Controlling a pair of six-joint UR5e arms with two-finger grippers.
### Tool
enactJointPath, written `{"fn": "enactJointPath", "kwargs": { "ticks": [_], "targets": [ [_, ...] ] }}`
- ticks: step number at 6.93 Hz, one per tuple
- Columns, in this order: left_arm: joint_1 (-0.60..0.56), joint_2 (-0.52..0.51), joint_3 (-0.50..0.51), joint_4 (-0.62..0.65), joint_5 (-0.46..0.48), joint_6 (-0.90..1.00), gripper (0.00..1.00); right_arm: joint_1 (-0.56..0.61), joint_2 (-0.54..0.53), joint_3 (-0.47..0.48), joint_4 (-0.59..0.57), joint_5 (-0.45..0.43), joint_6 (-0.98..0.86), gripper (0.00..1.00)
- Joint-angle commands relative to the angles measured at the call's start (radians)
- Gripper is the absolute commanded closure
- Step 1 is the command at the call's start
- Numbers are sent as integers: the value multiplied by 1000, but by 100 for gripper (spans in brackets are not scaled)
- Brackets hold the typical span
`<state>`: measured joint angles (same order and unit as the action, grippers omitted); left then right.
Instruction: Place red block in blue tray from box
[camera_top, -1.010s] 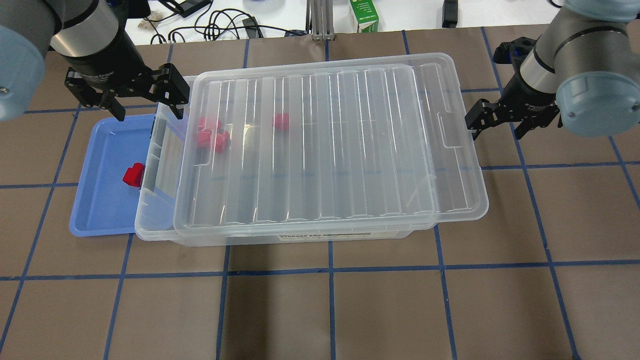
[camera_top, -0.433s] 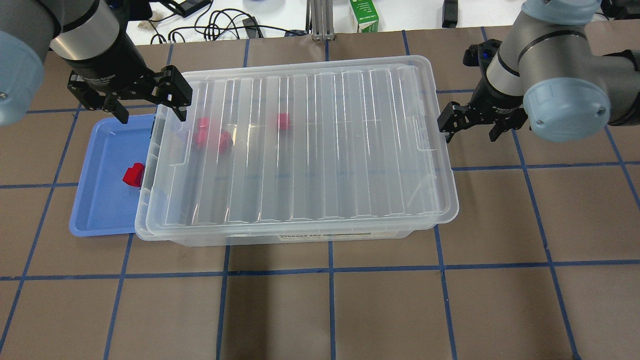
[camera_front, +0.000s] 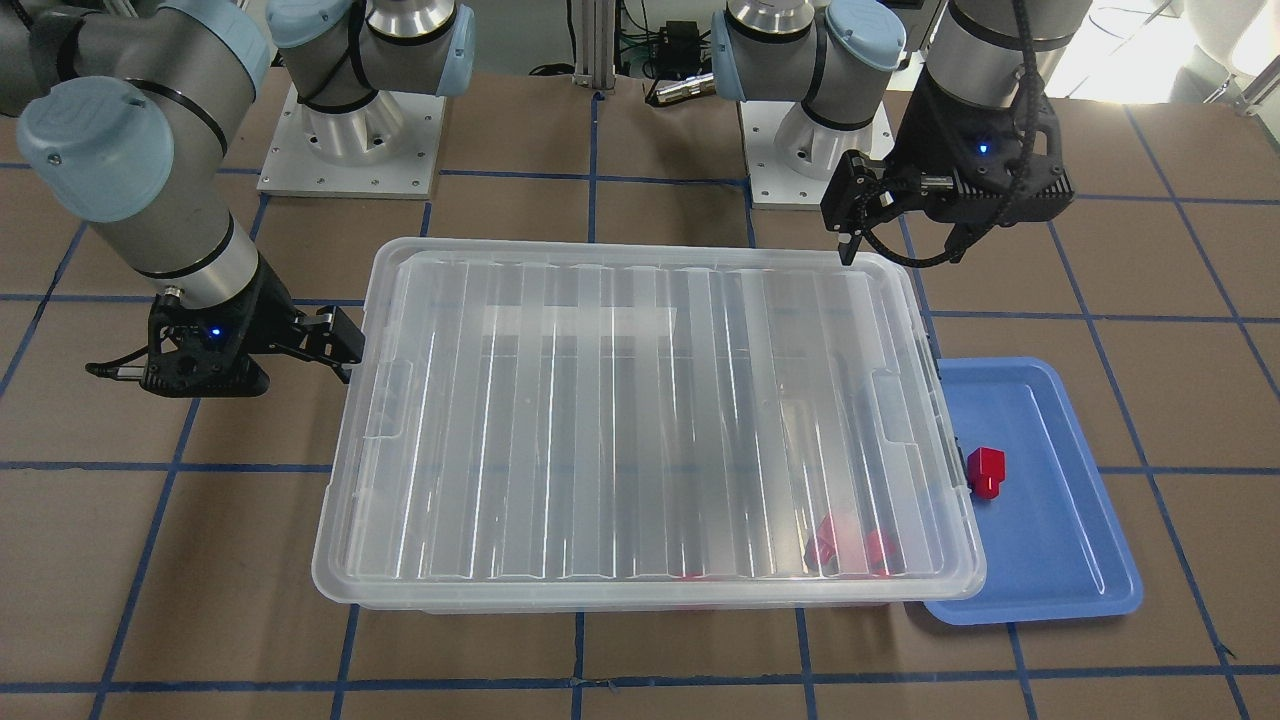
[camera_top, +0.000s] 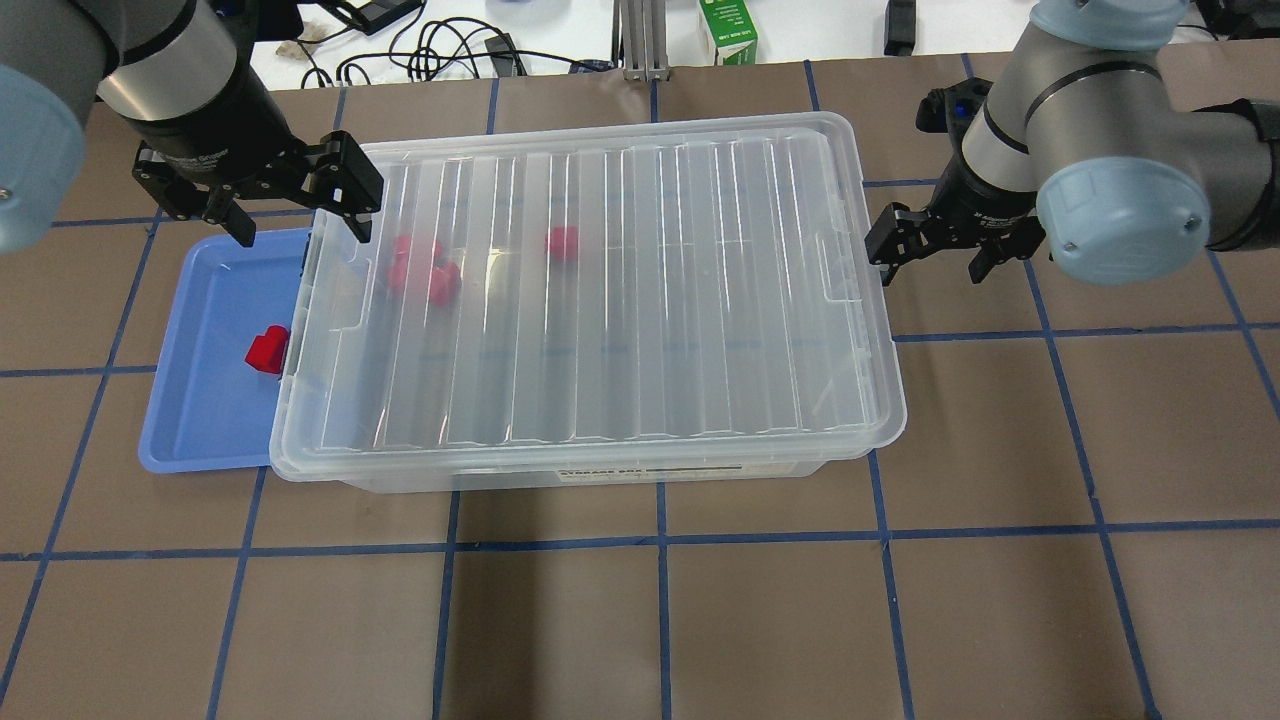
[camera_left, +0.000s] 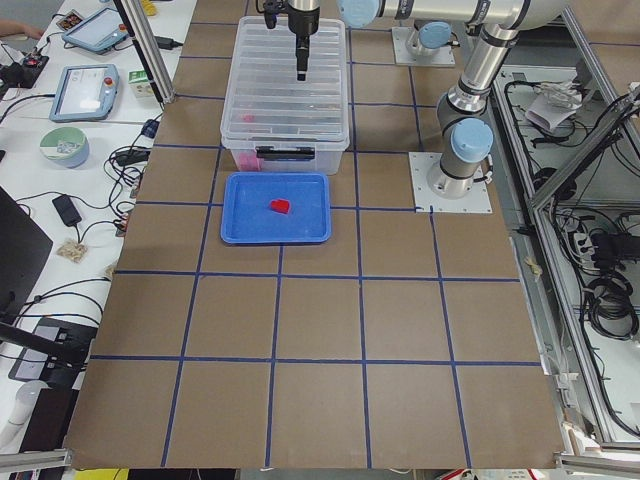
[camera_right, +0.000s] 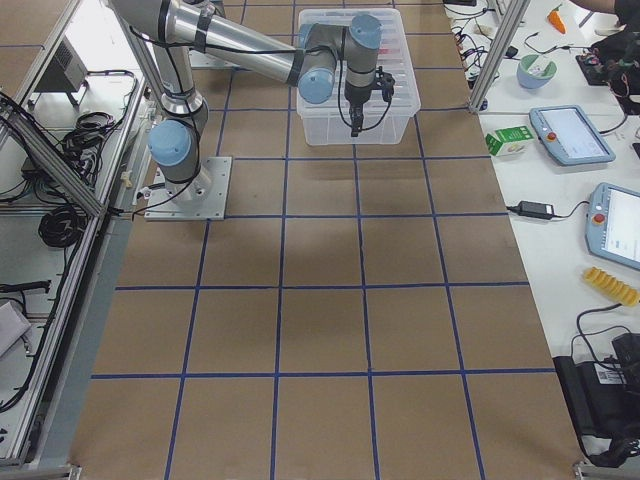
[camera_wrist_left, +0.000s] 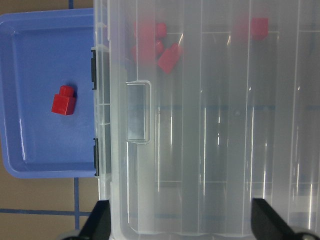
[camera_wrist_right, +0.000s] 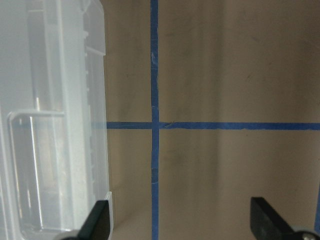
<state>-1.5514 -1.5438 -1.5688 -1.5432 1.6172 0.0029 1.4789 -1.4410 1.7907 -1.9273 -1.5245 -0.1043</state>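
Observation:
One red block (camera_top: 266, 350) lies in the blue tray (camera_top: 205, 410), next to the box's left end; it also shows in the left wrist view (camera_wrist_left: 63, 100) and the front view (camera_front: 986, 470). The clear box (camera_top: 560, 475) has its ribbed lid (camera_top: 650, 300) lying over it. Several red blocks (camera_top: 425, 270) and a single one (camera_top: 563, 243) show through the lid. My left gripper (camera_top: 300, 225) is open and empty above the box's far left corner. My right gripper (camera_top: 930, 268) is open and empty, one finger at the lid's right edge.
The tray (camera_front: 1050, 560) sits tight against the box's end with the dark latches (camera_wrist_left: 95, 157). A green carton (camera_top: 728, 32) and cables lie beyond the table's far edge. Brown table with blue tape lines (camera_wrist_right: 154, 125) lies to the right of the box.
The lid has slid left from an offset position until it lies squarely over the box. My right gripper has moved left along with its right edge. My left gripper has stayed put.

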Motion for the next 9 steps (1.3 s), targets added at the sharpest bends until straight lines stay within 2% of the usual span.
{"fn": "enactJointPath", "kwargs": {
  "ticks": [1,2,3,5,7,9],
  "targets": [
    [1,1,1,-1,1,-1,0,0,-19,-58,-15,-6,-9,0],
    [2,1,3,-1,1,-4,0,6,-86,-124,99,4,0,0],
    [2,1,3,-1,1,-4,0,47,-123,-166,155,3,14,0],
    [2,1,4,-3,3,-4,0,162,-130,-238,215,-17,144,0],
    [5,1,4,-3,1,-4,0,170,-133,-241,287,-45,146,0],
    [5,-2,-4,-2,-2,-4,0,170,-131,-238,278,-40,146,0]
  ]
}}
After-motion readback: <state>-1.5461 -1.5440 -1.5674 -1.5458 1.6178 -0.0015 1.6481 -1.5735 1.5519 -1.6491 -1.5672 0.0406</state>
